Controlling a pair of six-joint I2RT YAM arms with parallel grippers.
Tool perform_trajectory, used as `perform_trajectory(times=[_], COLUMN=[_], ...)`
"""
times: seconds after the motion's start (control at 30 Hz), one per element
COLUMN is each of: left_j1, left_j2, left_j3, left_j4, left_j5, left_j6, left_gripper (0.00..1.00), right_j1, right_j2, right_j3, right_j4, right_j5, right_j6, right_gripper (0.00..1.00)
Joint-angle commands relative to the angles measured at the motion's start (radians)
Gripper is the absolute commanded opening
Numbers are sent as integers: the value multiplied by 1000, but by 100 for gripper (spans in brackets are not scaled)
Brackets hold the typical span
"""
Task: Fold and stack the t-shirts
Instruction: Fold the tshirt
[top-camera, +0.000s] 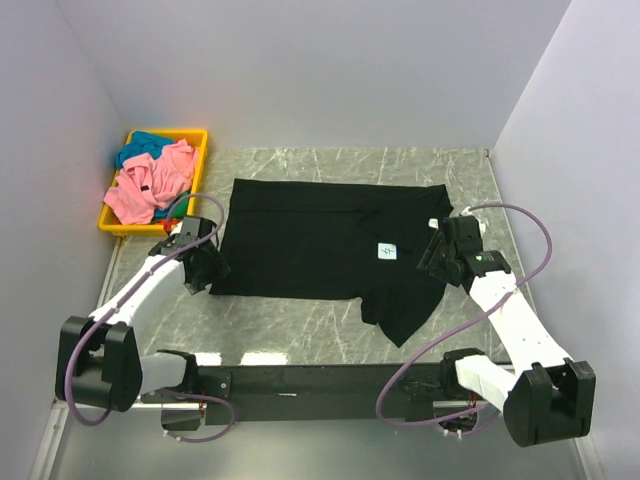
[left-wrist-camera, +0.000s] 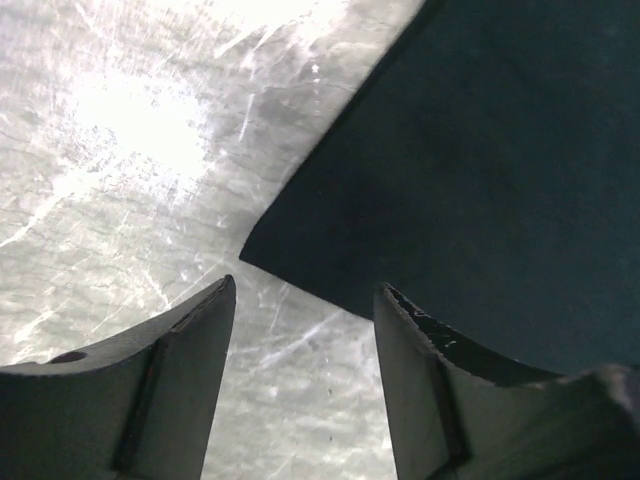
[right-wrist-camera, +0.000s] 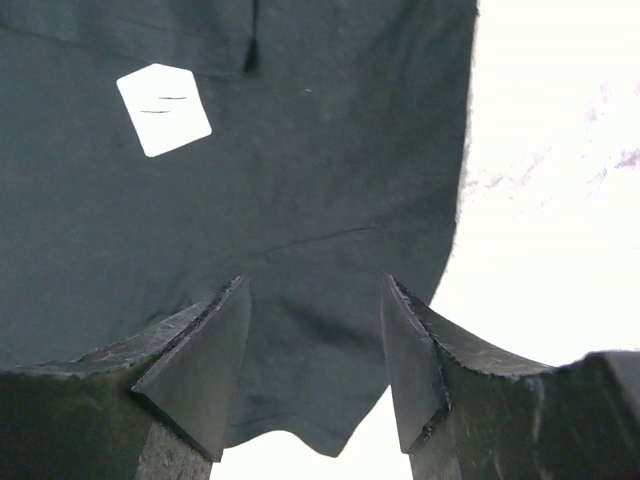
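- Two arms are out, one at each end of the black t-shirt. It lies spread flat on the grey marbled table, with one flap jutting toward the near side at its right end.
- Left gripper: jaws apart, low over the shirt's near-left corner. The tip of that corner reaches across the gap between the fingers; nothing is pinched.
- Right gripper: jaws apart above the shirt's right-hand edge. Black cloth lies under the gap and bare table shows just to the right; no fabric is clamped.
- A small white tag lies on the black cloth, ahead and to the left of the right gripper.
- Pink t-shirt and teal t-shirt: heaped unfolded in a yellow bin at the far-left corner, pink covering most of the teal.
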Motion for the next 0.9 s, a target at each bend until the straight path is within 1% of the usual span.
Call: perform_trajectory(times=[0.0, 0.1, 0.27, 0.53, 0.6, 0.63, 0.67, 0.73, 0.77, 0.83, 0.87], left_j1=[-4, -4, -4, -4, -4, -4, -5, -4, -4, -4, -4], left_j2=[26, 58, 90, 158, 168, 170, 172, 173, 172, 165, 156], left_j3=[-22, -19, -30, -58, -58, -61, -61, -62, -61, -61, -62], left_j4=[64, 61, 65, 101, 102, 107, 107, 105, 101, 98, 99], left_j5=[-38, -63, -78, -57, -51, -49, -46, -45, -45, -43, -40], left_j6=[-62, -58, -64, -62, -59, -59, -59, -56, -55, -55, -50], left_gripper=[62, 60, 60, 60, 56, 52, 42, 30, 19, 9, 1], right_j1=[2, 2, 2, 1, -1, -2, -2, -14, -22, -62, -83], right_j2=[-31, -36, -33, -17, -11, -10, -5, 0, 3, 0, -2], right_j3=[-22, -34, -60, -74, -80, -83, -88, -97, -105, -112, -125], right_j4=[16, 22, 40, 46, 46, 48, 49, 49, 49, 51, 54], right_j5=[38, 54, 51, 87, 89, 87, 84, 74, 71, 48, 35], right_j6=[0, -5, -2, -2, 4, 9, 10, 19, 24, 26, 23], right_gripper=[61, 61, 61, 61, 61, 61, 61, 61, 61, 61, 60])
